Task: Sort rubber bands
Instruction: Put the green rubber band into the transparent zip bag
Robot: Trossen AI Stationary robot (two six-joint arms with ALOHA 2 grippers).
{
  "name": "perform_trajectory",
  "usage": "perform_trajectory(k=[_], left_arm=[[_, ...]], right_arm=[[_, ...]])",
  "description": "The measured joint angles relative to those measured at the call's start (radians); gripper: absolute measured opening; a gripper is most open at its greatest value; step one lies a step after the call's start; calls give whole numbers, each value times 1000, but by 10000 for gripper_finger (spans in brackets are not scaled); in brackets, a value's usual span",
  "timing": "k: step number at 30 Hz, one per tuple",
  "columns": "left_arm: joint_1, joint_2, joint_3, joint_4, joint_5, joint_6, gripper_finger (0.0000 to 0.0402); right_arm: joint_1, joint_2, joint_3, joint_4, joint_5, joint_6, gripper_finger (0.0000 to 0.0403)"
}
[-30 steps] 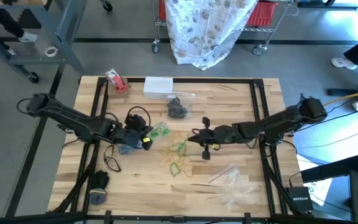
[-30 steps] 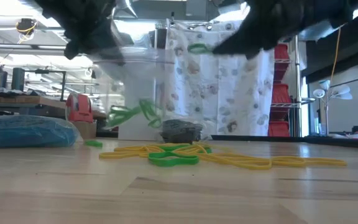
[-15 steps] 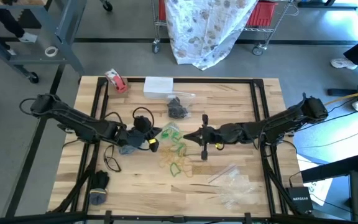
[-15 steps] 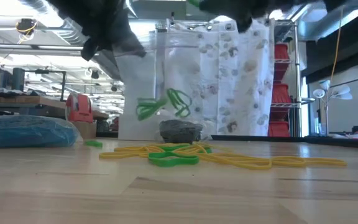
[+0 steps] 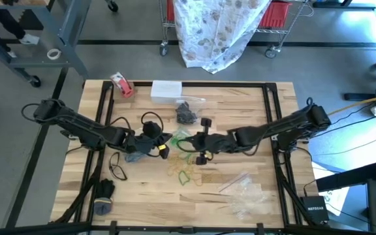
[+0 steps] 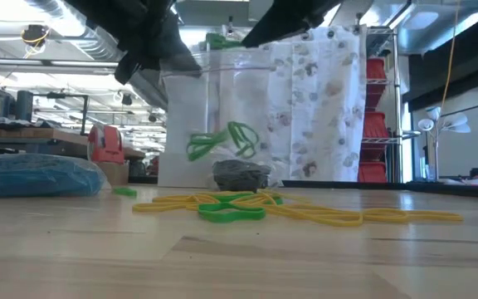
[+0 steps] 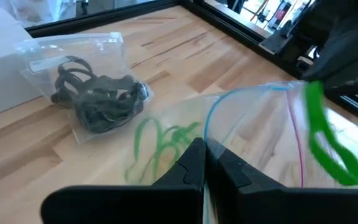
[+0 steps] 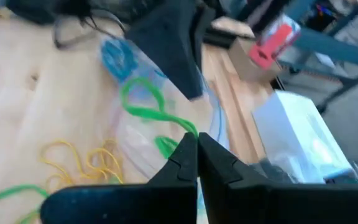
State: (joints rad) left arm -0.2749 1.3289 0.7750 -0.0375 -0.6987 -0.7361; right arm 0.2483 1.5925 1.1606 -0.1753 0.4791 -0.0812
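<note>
Yellow and green rubber bands (image 6: 247, 208) lie nearest me, thin floppy loops tangled on the wooden tabletop (image 6: 305, 257). Above them my left gripper (image 7: 204, 167) pinches the rim of a clear plastic bag (image 6: 214, 116), green loops inside. My right gripper (image 8: 196, 146) is clamped on one green band (image 8: 148, 106) at the bag's mouth. Farther back, a sealed bag holds black bands (image 5: 187, 114).
</note>
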Motion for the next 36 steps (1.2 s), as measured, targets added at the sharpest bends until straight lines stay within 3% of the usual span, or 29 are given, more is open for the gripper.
perform_trajectory(k=[6, 17, 24, 29, 36], left_arm=[[0, 0, 0, -6, 0, 6, 0], [0, 0, 0, -78, 8, 14, 0], [-3, -1, 0, -120, 8, 7, 0], [-8, -31, 0, -153, 8, 18, 0], [-8, -96, 0, -223, 8, 31, 0]], right_arm=[[0, 59, 82, -38, 1, 23, 16], [20, 7, 104, -157, -16, 34, 146], [62, -3, 91, -342, -75, 132, 155], [60, -2, -35, -283, -138, 209, 149], [31, -2, -284, 82, -158, 264, 139]])
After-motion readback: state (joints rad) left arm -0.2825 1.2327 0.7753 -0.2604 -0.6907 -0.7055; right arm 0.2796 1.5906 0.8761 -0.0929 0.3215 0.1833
